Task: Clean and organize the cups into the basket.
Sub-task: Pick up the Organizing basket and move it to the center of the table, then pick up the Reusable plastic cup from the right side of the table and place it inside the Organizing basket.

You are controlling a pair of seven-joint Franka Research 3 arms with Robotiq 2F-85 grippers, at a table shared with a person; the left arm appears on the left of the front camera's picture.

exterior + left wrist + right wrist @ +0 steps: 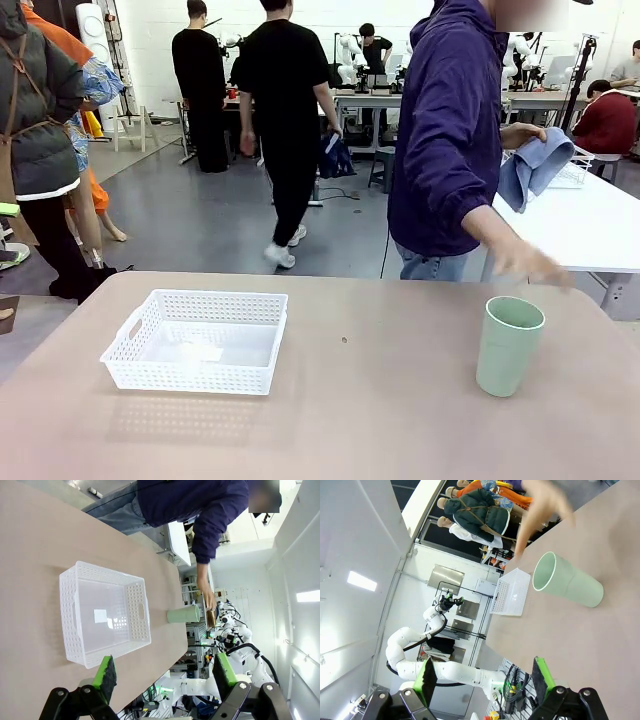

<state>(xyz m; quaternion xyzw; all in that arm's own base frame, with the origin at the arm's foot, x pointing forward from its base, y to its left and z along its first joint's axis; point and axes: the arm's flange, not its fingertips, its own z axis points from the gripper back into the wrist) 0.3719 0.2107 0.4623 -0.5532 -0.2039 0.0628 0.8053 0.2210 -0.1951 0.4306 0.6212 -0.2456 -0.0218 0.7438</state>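
Tan worktop (pixel 360 410): pale mint matte tumbler cup (pixel 509 345) upright nr right edge, white lattice plastic basket (pixel 197 341) twd left edge. Front view adds person's blue cloth (pixel 535 165). Left gripper (pixel 162 672) & right gripper (pixel 482 674): fingers spread wide.

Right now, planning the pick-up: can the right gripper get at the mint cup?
Probably yes: the mint cup stands alone on bare table, and the open right gripper faces it. The person's hand just beyond its rim might interfere.

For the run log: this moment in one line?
pale mint green tumbler upright; white lattice plastic basket holds no cups; left gripper open; right gripper open; person's hand near tumbler
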